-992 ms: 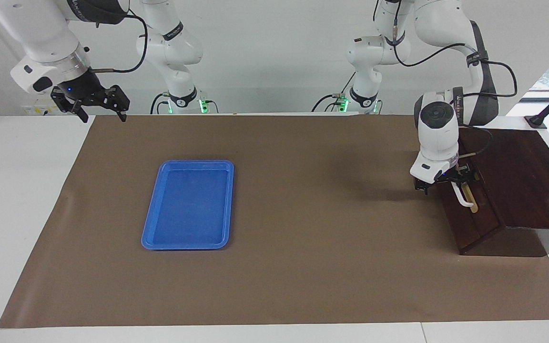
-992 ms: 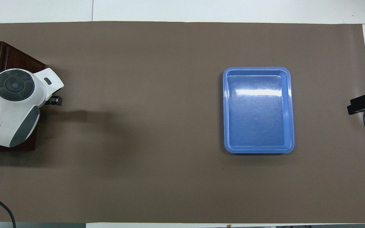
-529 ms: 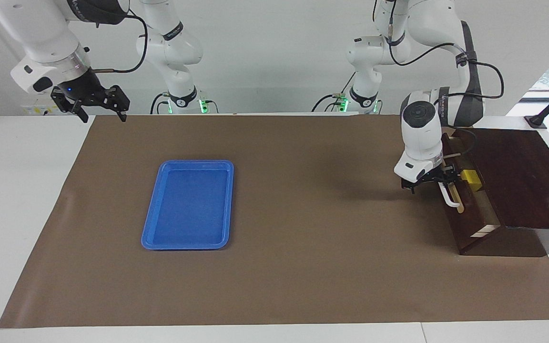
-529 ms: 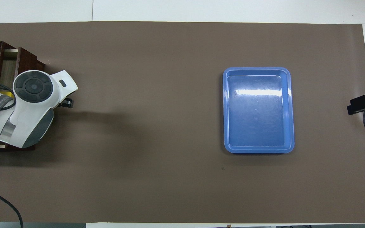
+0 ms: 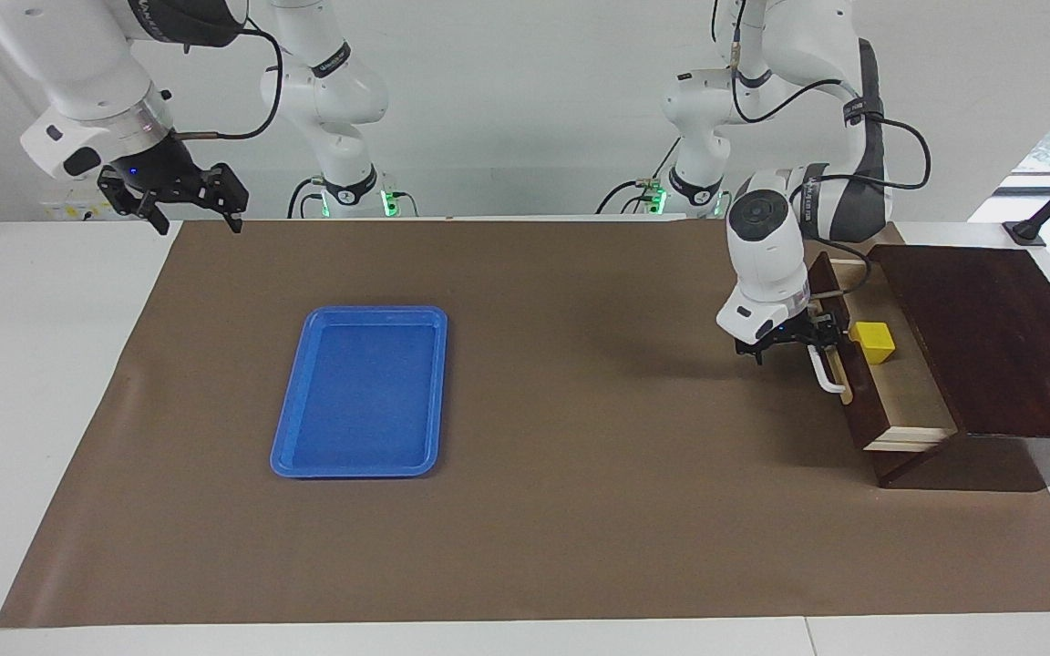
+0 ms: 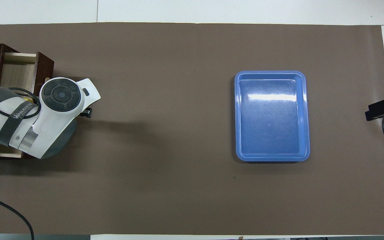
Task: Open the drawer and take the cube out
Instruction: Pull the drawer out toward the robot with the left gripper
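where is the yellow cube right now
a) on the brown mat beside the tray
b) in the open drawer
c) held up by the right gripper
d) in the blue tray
b: the yellow cube sits on the pale floor of the pulled-out drawer, beside the left gripper at the white handle; the blue tray holds nothing.

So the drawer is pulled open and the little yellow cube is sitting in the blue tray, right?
Not quite. The drawer is pulled open, but the yellow cube sits inside the drawer, not in the blue tray, which holds nothing. The facing view shows it.
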{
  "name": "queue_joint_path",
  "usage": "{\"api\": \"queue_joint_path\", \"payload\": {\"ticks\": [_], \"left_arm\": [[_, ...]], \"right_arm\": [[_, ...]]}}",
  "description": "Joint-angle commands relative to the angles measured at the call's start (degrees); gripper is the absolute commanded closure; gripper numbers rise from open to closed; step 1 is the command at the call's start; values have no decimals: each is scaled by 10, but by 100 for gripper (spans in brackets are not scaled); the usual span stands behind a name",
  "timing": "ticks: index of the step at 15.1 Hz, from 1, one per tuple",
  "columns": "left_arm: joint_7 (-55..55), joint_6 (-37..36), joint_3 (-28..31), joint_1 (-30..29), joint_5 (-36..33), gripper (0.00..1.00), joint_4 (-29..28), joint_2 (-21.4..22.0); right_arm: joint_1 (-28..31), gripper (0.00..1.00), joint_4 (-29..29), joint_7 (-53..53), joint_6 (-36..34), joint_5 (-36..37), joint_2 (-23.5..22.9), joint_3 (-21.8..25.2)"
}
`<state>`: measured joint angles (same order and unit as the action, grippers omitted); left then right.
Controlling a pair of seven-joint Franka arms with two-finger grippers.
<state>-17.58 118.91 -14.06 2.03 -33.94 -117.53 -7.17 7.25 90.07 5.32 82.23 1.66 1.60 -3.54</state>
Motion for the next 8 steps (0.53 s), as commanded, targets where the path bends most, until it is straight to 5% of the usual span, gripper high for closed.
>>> {"api": "queue_joint_path", "payload": {"ticks": [1, 8], "left_arm": [[-15, -18, -18, 6, 16, 0, 5, 5], [-25, -17, -26, 6, 17, 0, 5, 5]], "right_arm": [[8, 0, 12, -7, 11, -4, 9, -4], [8, 0, 12, -7, 9, -4, 9, -4]]}}
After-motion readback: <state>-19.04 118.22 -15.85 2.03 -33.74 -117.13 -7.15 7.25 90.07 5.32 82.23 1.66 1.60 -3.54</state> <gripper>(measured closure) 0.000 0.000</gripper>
